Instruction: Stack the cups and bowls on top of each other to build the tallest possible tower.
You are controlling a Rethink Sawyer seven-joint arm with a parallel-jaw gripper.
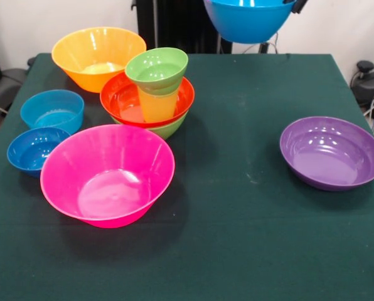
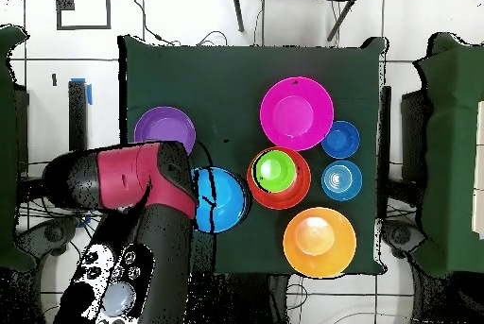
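Key relation: your held blue bowl (image 1: 248, 19) hangs high above the counter (image 1: 237, 238) – the tower (image 1: 150, 94) lies to its left in the front view, just beside it from overhead.
Pink bowl (image 1: 107, 174): largest, empty, in front of the tower.
Tower contents: medium green bowl, red-orange bowl (image 1: 121, 94), yellow cup (image 1: 155, 105), small green bowl (image 1: 157, 68) on top.
Fingers (image 1: 292, 6): clamped on the blue bowl's rim – opening hidden.

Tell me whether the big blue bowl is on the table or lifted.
Lifted: the blue bowl hangs at the front view's top edge, clear above the green tablecloth.
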